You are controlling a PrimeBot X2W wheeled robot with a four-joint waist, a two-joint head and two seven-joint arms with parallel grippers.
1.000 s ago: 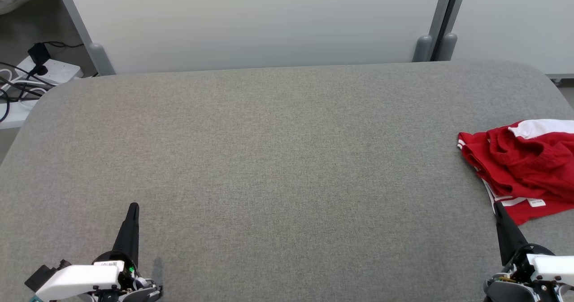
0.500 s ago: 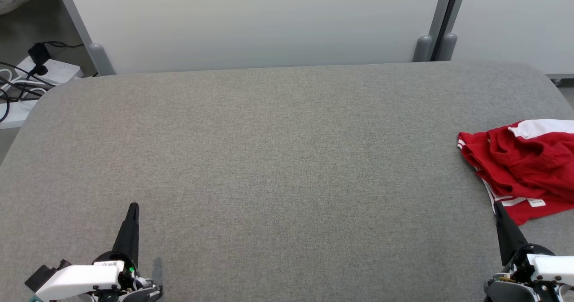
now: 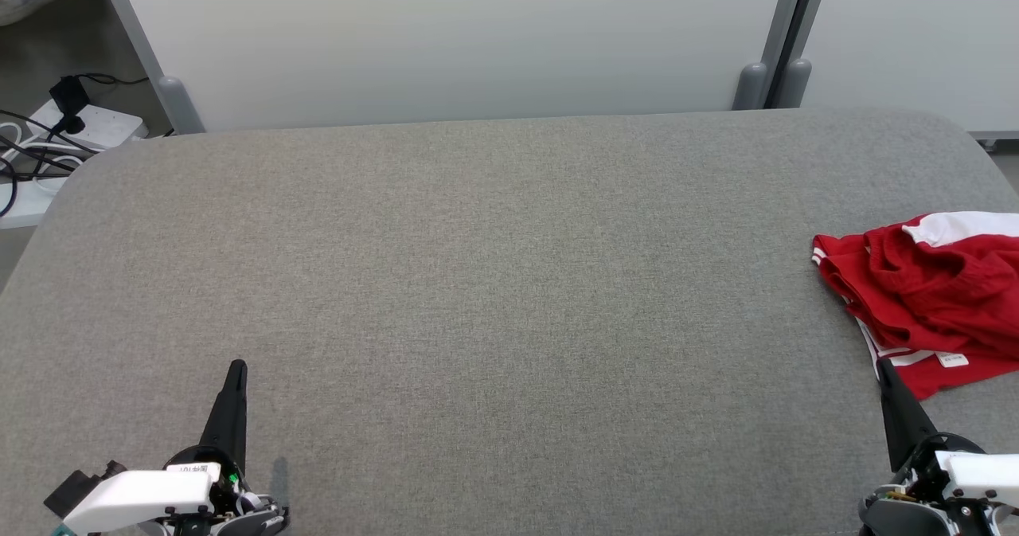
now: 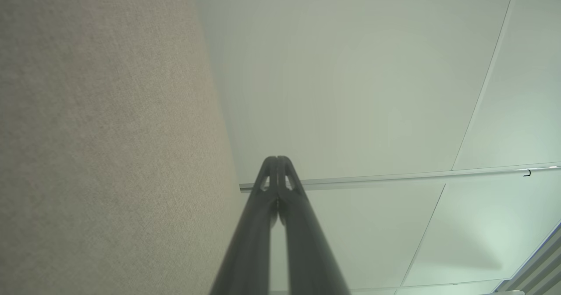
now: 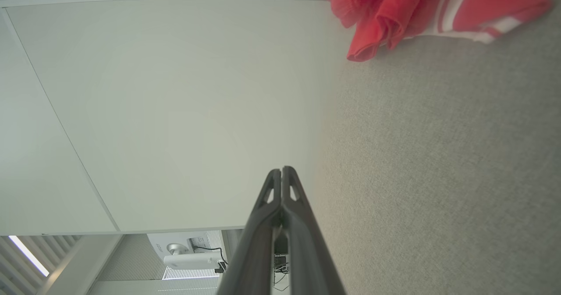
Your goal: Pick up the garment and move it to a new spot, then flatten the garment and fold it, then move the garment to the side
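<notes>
Around my grey table (image 3: 478, 281)
White partition panels (image 3: 462, 34) behind its far edge; power strip (image 3: 103, 128) off the far-left corner.

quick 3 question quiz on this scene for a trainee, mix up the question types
1. Multiple choice: where does the red garment lie on the grey table?
A. bunched up at the right edge
B. spread flat in the centre
C. folded at the far left corner

2. True or false: the right gripper is shut on the garment.

3. Fill in: in its wrist view, the left gripper has its fingertips ____ (open or shut).

Key
1. A
2. False: the right gripper is shut but empty, with its fingertips by the garment's near edge.
3. shut
</notes>
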